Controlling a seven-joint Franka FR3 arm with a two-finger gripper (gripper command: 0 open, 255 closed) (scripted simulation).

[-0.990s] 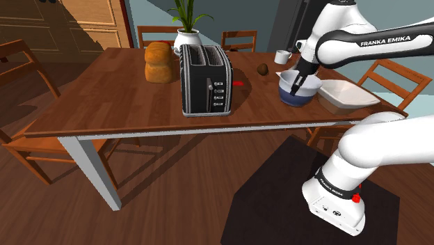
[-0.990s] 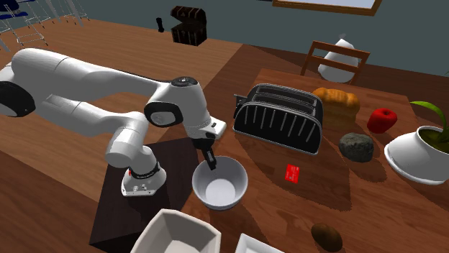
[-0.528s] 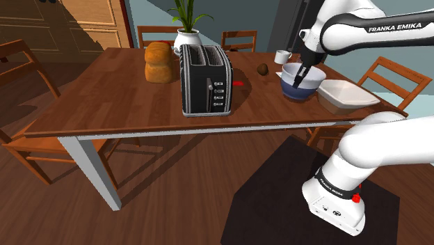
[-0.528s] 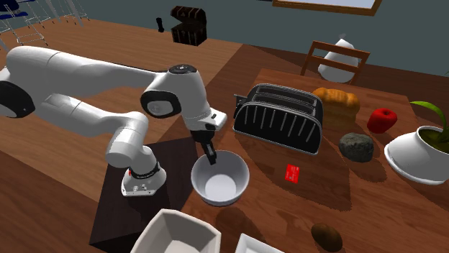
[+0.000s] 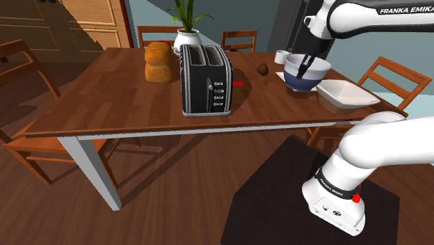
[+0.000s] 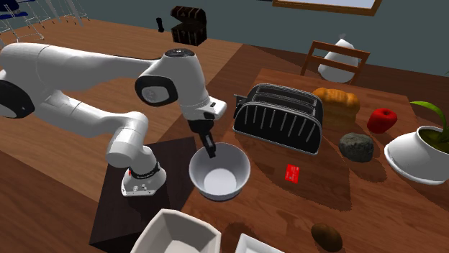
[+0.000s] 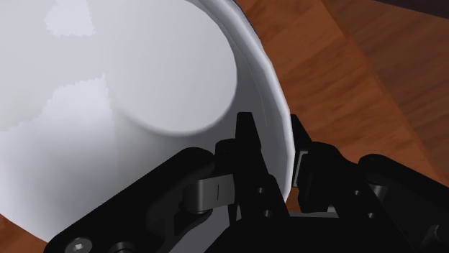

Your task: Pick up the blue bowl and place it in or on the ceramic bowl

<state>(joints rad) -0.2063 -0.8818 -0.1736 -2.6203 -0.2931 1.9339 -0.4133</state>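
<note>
Item: blue bowl (image 5: 309, 82), rim pinched in jaws, now higher off surface (image 5: 125, 97) than second ago. Lift done; transfer to white rectangular dish (image 5: 346, 95) pending.

The loaf (image 5: 159, 62) sits on the table (image 5: 104, 97) behind the toaster (image 5: 206, 81); toward the shoulder view's right, the bowl (image 5: 310, 78) hangs just left of the dish (image 5: 346, 95).

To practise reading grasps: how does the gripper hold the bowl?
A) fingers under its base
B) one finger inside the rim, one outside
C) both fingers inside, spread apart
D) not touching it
B: in the wrist view the gripper has a finger on each side of the wall of the bowl, pinching its rim.
</note>
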